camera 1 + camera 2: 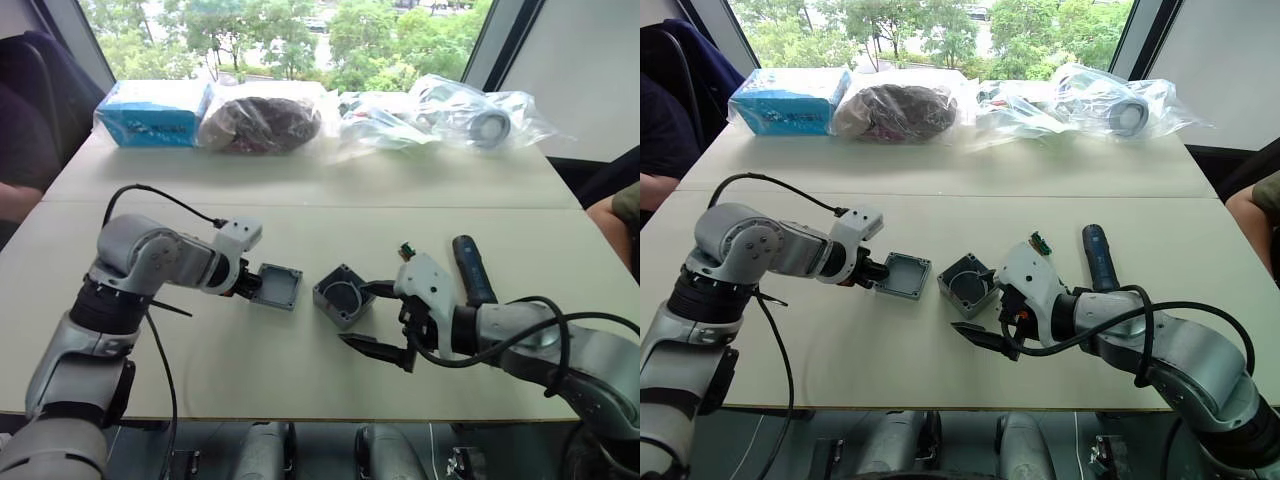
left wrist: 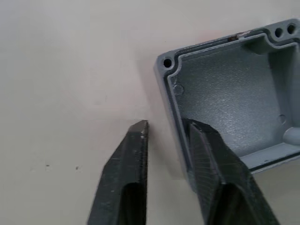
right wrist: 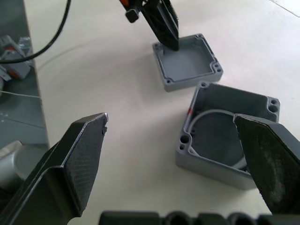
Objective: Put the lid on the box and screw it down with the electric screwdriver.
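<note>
Lid lies hollow side up on the surface, just left of the box, the two near but apart. Left hand is open with its fingers straddling the lid's near wall, one inside the hollow, one outside, not yet clamped. Right hand is spread wide around the box, one finger over its far side, nothing gripped. Electric screwdriver lies on the surface to the right, beyond the right arm, untouched. Lid looks rigid, light, cast-looking, smooth sided so could slip; pinching the thin rim wall seems the best hold. It likely needs flipping before seating on the box
</note>
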`<state>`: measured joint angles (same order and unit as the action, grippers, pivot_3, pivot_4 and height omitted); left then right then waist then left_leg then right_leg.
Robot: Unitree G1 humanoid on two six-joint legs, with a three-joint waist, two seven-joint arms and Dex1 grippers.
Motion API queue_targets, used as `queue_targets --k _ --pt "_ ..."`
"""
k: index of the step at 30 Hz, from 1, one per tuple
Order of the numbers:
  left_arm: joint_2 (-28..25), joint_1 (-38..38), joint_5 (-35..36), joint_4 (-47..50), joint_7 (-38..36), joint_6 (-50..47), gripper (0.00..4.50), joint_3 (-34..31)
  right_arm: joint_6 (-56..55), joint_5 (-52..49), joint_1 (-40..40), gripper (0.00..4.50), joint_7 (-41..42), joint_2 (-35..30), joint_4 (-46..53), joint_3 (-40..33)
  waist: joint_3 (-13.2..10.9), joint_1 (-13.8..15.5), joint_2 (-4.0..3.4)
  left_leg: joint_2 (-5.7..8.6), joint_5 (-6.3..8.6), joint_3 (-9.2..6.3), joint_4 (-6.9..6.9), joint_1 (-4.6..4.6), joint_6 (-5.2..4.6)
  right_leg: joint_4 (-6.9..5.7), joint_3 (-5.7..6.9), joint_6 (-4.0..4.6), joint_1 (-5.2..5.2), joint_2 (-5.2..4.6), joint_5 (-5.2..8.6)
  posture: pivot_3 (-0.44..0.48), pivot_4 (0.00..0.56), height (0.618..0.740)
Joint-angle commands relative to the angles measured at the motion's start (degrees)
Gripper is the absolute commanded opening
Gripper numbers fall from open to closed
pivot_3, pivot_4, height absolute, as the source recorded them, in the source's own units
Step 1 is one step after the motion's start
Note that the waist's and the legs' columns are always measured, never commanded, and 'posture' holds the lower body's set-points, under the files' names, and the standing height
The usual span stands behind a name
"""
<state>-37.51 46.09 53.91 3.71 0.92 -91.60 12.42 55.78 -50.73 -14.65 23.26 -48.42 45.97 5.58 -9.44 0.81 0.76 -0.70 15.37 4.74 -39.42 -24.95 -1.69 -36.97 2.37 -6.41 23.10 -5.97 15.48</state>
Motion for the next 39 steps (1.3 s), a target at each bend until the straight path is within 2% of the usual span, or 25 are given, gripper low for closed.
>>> queue_targets --k 1,4,7,9,11,14,16,19,22,26,39 --pt "1.1 -2.0 -0.4 -0.4 3.3 -0.9 0.06 0.3 0.2 -0.4 -0.1 4.50 -0.1 0.1 2.0 -2.4 0.0 0.0 0.00 0.00 0.00 0.00 0.00 0.05 0.00 0.00 -0.01 0.00 -0.04 -0.01 0.00 0.000 0.150 0.740" --pt "1.8 -2.8 -1.2 0.5 5.0 -0.9 0.06 -1.0 0.6 -0.9 -0.1 4.50 0.5 -0.2 1.6 -3.4 0.0 0.0 0.00 0.00 0.04 0.02 0.11 0.54 -0.05 0.05 -0.02 0.03 -0.48 -0.02 0.02 0.000 0.150 0.740" --pt "1.8 -3.3 -4.1 2.5 4.5 -0.8 0.06 -2.8 0.2 -5.1 -1.5 4.50 0.5 1.7 0.0 -7.2 0.0 0.0 0.00 0.01 0.11 0.01 0.13 0.58 -0.16 0.06 -0.02 0.04 -0.52 -0.04 0.02 0.000 0.150 0.740" --pt "-2.4 -3.1 -9.2 3.4 -1.1 8.1 0.06 -0.7 -1.6 -6.9 -5.6 4.50 -2.2 5.6 -2.9 -10.0 0.0 -0.2 0.03 0.00 0.02 0.01 0.14 0.59 -0.01 0.04 -0.03 0.05 -0.50 -0.04 0.03 0.000 0.150 0.740" --pt "-3.4 -2.7 -12.1 2.0 -5.5 15.8 0.06 -1.2 -1.6 -8.0 -8.3 4.50 -4.6 8.3 -5.4 -11.6 0.0 -0.4 0.04 -0.01 -0.02 0.09 0.21 0.57 0.07 -0.02 -0.09 0.06 -0.34 -0.02 0.02 0.000 0.150 0.740" --pt "-0.5 -1.1 -10.7 -2.2 -13.0 25.2 0.06 -9.5 -2.1 -8.3 -12.4 4.50 -10.2 14.9 -12.4 -12.9 0.0 0.1 0.05 -0.05 -0.07 0.09 0.30 0.53 0.15 -0.03 -0.06 0.16 -0.28 0.01 0.07 0.000 0.150 0.740" --pt "0.9 0.2 -11.1 -3.6 -15.8 29.9 0.06 -12.7 -4.5 -5.3 -14.9 4.50 -15.1 20.6 -18.2 -13.5 0.0 0.1 0.06 -0.03 -0.07 0.09 0.31 0.45 0.15 0.00 -0.04 0.18 -0.24 -0.02 0.08 0.000 0.150 0.740" --pt "3.1 0.8 -13.8 -3.0 -17.6 36.8 0.06 -14.0 -5.8 -6.1 -16.3 4.50 -19.1 26.3 -22.5 -15.4 0.0 -0.1 0.06 0.01 -0.05 0.17 0.29 0.34 0.12 0.05 -0.05 0.18 -0.17 -0.08 0.08 0.000 0.150 0.740" --pt "7.0 2.4 -16.3 -2.4 -18.1 42.5 0.06 -14.0 -6.1 -3.2 -18.8 4.50 -18.8 28.9 -25.2 -12.4 0.0 -0.2 0.06 0.07 -0.04 0.22 0.33 0.29 0.10 0.00 -0.07 0.16 -0.11 -0.12 0.07 0.000 0.150 0.740" --pt "10.9 2.6 -18.6 -0.3 -18.9 44.5 0.06 -12.9 -5.5 -1.2 -19.9 4.50 -18.1 30.0 -26.2 -10.8 0.0 -0.2 0.06 0.06 -0.04 0.24 0.32 0.25 0.10 -0.01 -0.07 0.15 -0.04 -0.07 0.06 0.000 0.150 0.740" --pt "12.7 3.0 -23.5 1.4 -24.3 44.6 0.06 -10.7 -4.5 -3.1 -17.6 4.50 -20.9 35.2 -23.7 -12.3 0.0 -0.3 0.05 0.00 -0.04 0.23 0.33 0.22 0.09 -0.02 -0.10 0.15 0.01 0.00 0.06 0.000 0.150 0.740"
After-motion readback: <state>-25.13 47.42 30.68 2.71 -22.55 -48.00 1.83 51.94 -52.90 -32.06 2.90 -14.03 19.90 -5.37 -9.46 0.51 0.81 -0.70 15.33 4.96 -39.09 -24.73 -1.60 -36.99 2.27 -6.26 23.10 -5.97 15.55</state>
